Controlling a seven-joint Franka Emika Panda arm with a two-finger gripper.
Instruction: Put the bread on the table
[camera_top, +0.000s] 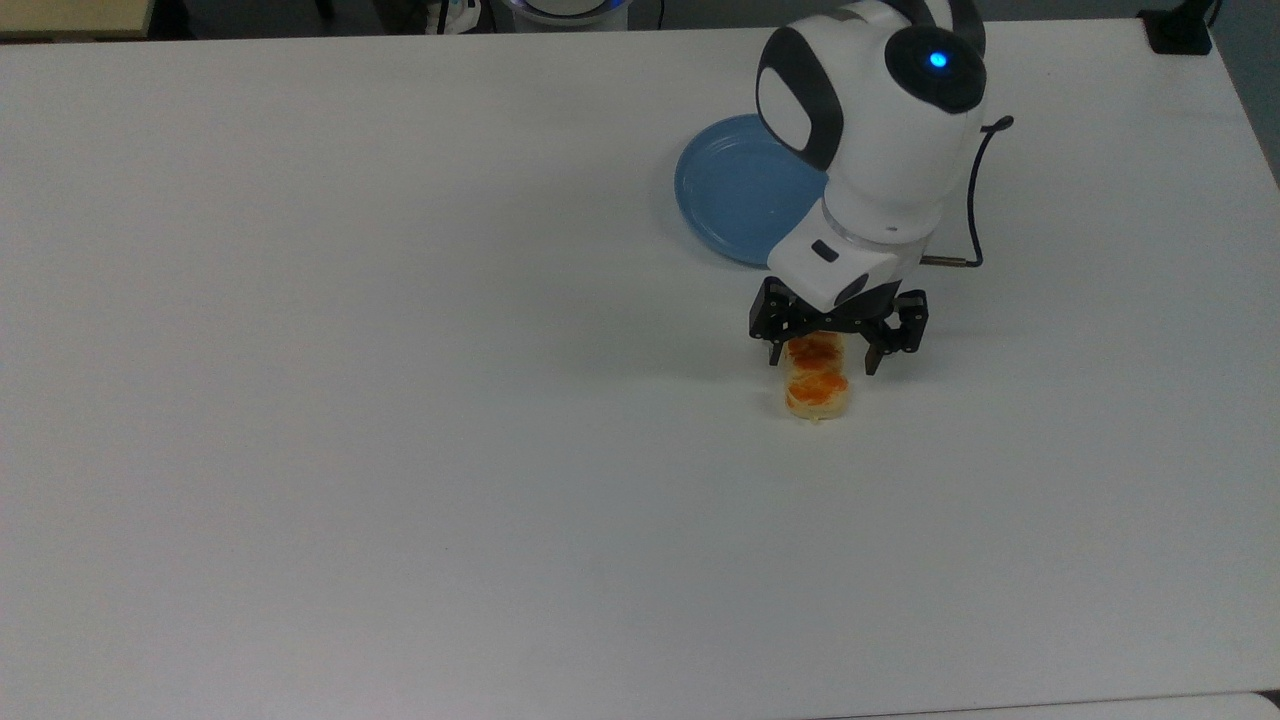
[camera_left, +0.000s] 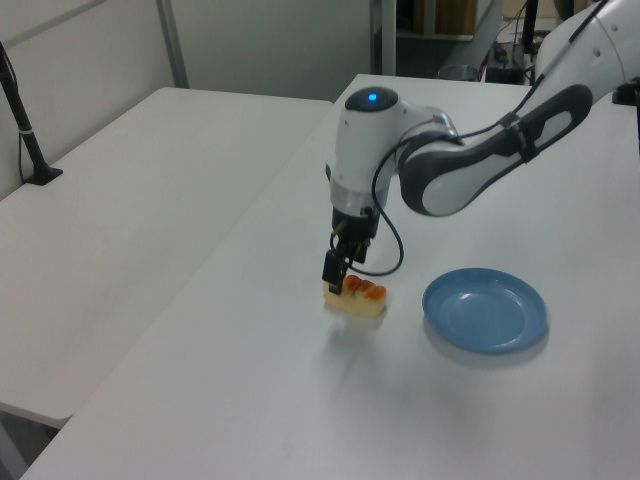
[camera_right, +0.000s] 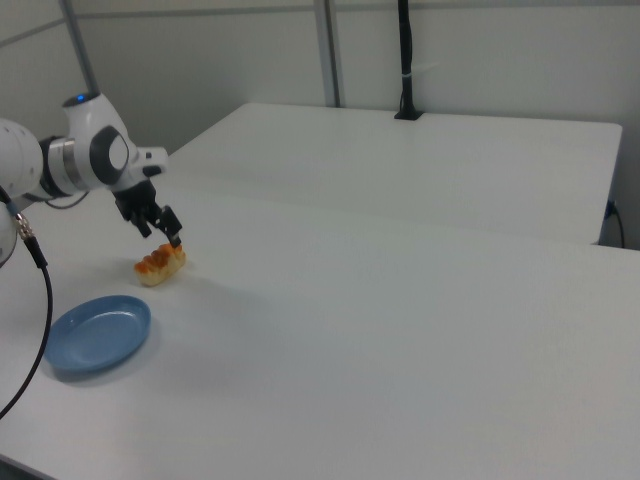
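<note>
yellow bread (camera_top: 817, 385) on white table (camera_top: 400, 400)

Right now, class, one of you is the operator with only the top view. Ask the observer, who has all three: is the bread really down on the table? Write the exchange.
Observer: Yes. In the left view the bread lies flat on the table, with no gap under it.
Operator: How high is the pincer?
Observer: In the right view the open pincer hangs close over the bread's top. I cannot tell if it touches.
Operator: The arm hides part of the plate from me.
Observer: The left view shows the whole blue plate. It is empty and apart from the bread.
</note>
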